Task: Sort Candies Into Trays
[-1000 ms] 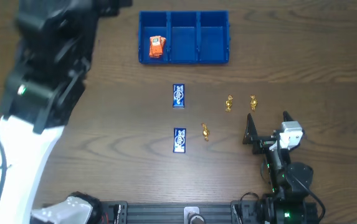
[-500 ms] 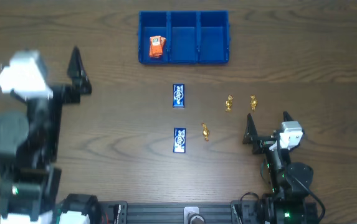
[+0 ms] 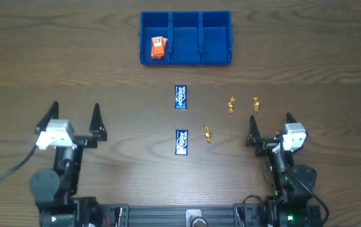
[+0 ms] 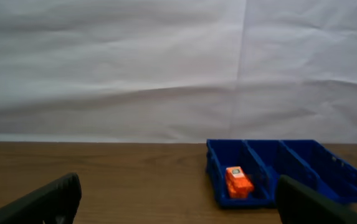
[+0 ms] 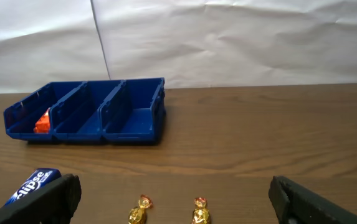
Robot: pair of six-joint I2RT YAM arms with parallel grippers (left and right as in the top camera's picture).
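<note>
An orange candy (image 4: 238, 182), seemingly wrapped, lies in an end compartment of the blue tray (image 4: 337, 171).

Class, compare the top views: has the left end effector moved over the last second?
Yes. The left end effector has retreated down the picture, away from the blue tray.

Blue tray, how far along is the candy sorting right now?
Done: one orange candy sits in the left end compartment of the blue tray. In hand: nothing; the left gripper and right gripper are both open and empty. Left: two blue candies and three gold candies lie loose on the table.
</note>
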